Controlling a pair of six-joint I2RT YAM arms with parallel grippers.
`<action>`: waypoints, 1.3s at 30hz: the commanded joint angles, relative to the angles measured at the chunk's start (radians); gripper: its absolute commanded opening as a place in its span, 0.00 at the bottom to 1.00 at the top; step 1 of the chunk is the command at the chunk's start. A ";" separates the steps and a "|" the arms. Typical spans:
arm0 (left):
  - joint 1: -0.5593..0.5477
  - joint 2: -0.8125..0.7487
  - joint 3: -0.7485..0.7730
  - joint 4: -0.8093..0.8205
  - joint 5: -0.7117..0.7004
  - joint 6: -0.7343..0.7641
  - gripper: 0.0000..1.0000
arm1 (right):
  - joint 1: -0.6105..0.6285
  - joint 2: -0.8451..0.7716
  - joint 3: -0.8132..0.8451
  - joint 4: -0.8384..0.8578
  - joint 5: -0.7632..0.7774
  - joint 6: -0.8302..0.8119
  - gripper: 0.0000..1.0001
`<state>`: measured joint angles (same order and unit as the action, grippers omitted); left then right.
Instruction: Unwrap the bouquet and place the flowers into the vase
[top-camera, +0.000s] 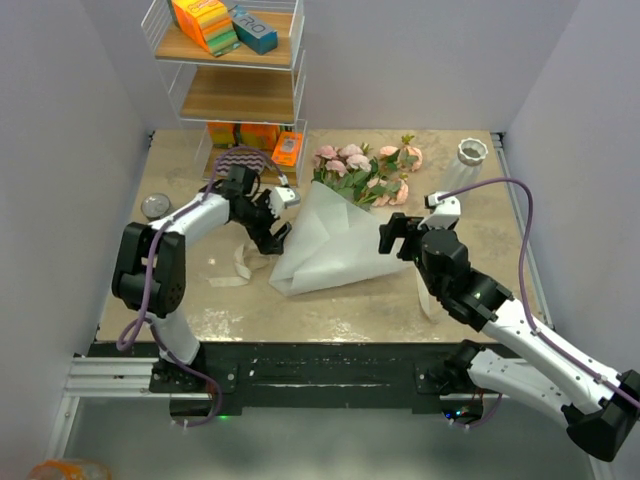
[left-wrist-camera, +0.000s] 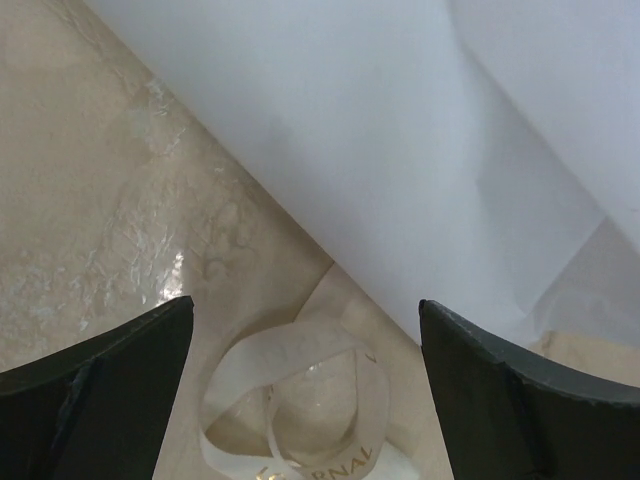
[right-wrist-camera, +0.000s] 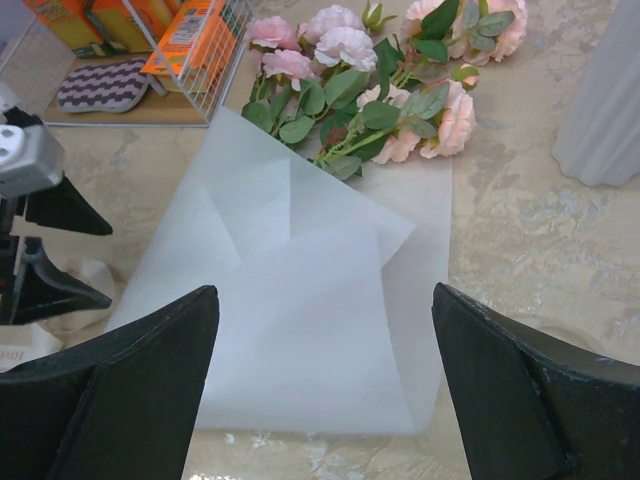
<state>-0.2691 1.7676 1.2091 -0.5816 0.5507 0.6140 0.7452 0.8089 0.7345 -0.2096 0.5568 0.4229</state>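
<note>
The bouquet lies on its side mid-table, its white paper folded loosely around the stems. The flowers, pale pink roses with green leaves, stick out of the paper's far end. A cream ribbon lies in a loop on the table by the paper's left edge, untied from it. My left gripper hovers open over that ribbon, holding nothing. My right gripper stands open at the paper's right edge, also holding nothing. The white ribbed vase stands upright at the back right.
A white wire shelf rack with orange boxes stands at the back left, near the rose heads. A small metal can sits at the far left. Walls close in on both sides of the table.
</note>
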 joint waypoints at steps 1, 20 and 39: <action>-0.079 0.001 -0.017 0.152 -0.132 0.003 0.99 | 0.000 -0.019 0.055 0.012 0.020 -0.029 0.91; -0.335 -0.114 0.009 0.095 -0.198 0.047 0.99 | 0.002 -0.005 -0.012 -0.027 -0.004 0.066 0.91; -0.087 -0.238 -0.195 0.263 -0.311 -0.025 0.99 | 0.000 0.363 -0.271 0.570 -0.294 0.397 0.80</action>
<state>-0.3462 1.5318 1.1107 -0.4370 0.3233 0.6125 0.7456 1.1187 0.4725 0.1272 0.3290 0.7090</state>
